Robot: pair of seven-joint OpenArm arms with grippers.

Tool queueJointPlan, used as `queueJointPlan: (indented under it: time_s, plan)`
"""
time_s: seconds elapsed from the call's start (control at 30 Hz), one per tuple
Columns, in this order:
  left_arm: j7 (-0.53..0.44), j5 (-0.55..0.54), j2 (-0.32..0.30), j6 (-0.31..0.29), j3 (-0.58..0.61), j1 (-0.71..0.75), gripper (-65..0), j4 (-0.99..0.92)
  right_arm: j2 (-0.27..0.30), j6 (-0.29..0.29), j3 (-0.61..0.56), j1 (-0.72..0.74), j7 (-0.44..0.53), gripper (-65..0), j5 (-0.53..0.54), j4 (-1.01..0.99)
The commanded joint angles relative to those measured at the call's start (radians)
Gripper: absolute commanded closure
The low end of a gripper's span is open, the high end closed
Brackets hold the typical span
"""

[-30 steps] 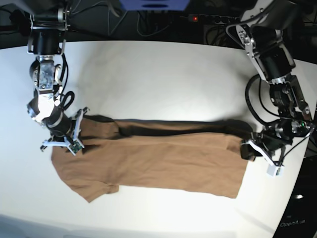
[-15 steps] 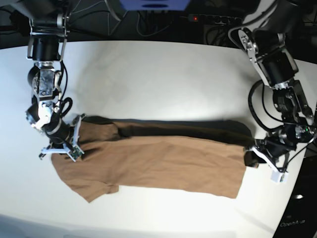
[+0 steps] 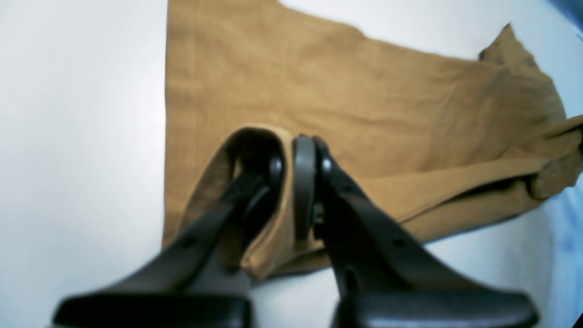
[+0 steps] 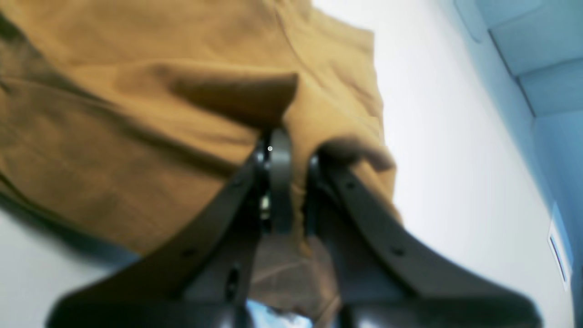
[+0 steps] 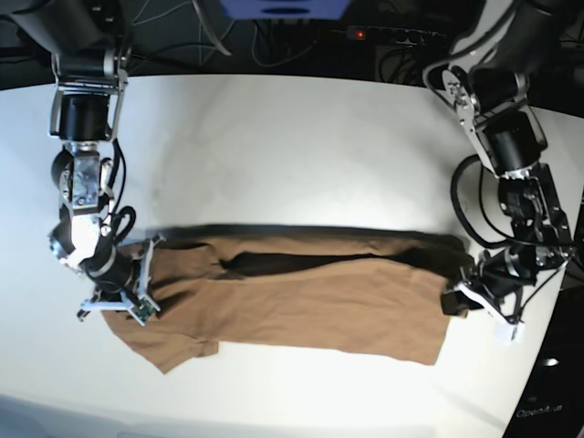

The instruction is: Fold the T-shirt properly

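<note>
Left wrist view: left hand (image 3: 298, 150), black, fingers together, clamped on a raised fold of the plain tan-brown short-sleeved cotton T-shirt (image 3: 364, 105); the cloth spreads beyond over the white bench (image 3: 77, 136).

Right wrist view: right hand (image 4: 291, 155), black, fingers together, clamped on a bunched edge of the T-shirt (image 4: 136, 123); image blurred.

Base view: T-shirt (image 5: 301, 301) lies lengthwise on the bench (image 5: 292, 155), far edge folded over; right hand (image 5: 137, 283) at the sleeve end, left hand (image 5: 461, 297) at the opposite end.
</note>
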Motion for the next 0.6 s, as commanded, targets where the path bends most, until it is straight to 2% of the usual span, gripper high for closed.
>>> queueJointPlan:
  time_s: [0.0, 0.23, 0.57]
  plan:
    - [-0.023, -0.022, -0.014, -0.006, 0.001, -0.037, -2.8, 0.012, 0.014, -0.01, 0.004, 0.031, 0.019, -0.1, 0.005, -0.004]
    - [-0.054, -0.022, -0.012, -0.006, 0.001, -0.072, -2.8, 0.012, 0.016, -0.012, 0.004, 0.039, 0.108, -0.1, 0.004, -0.118]
    - [-0.112, -0.022, -0.01, -0.006, 0.003, -0.054, -2.9, 0.009, 0.039, -0.013, 0.013, 0.059, 0.128, -0.4, 0.004, -0.161]
